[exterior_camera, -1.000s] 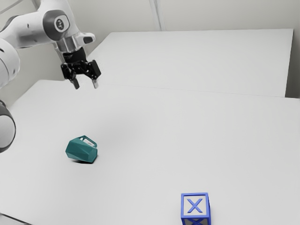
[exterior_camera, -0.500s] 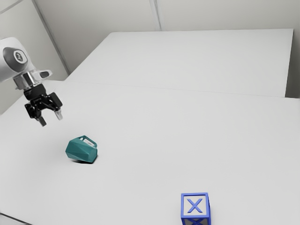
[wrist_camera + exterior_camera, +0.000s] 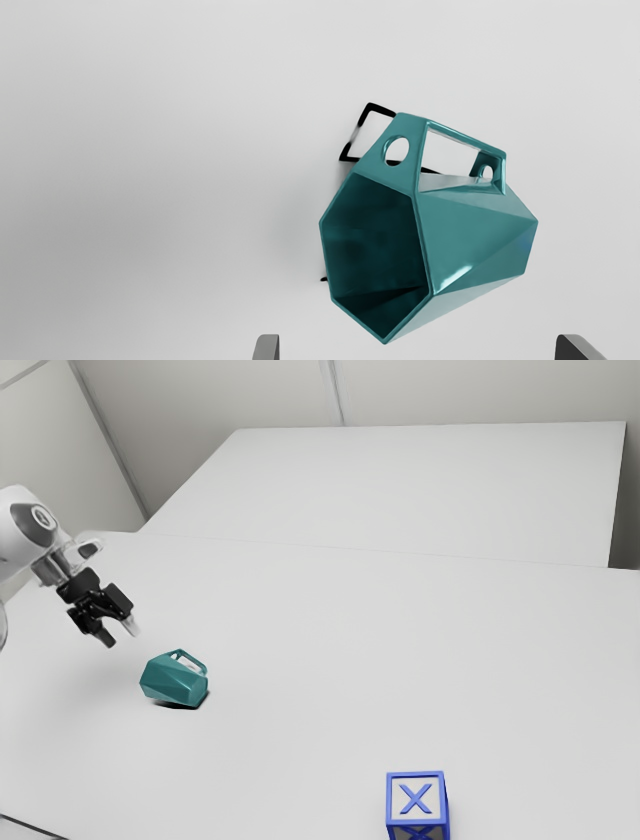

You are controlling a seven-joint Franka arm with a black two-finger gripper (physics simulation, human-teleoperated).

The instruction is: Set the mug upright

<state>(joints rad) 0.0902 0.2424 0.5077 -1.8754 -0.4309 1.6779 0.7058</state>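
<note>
Nearby, toward the exterior view's right, a blue-and-white letter block (image 3: 415, 798) reads "X" on the counter (image 3: 300, 660). Farther off, left, the faceted teal mug (image 3: 174, 682) lies on its side, mouth toward the arm. Slightly beyond, the pincer (image 3: 121, 636), spread wide and holding nothing, has just dropped closer to it; grasping probably comes next, before any righting.
</note>
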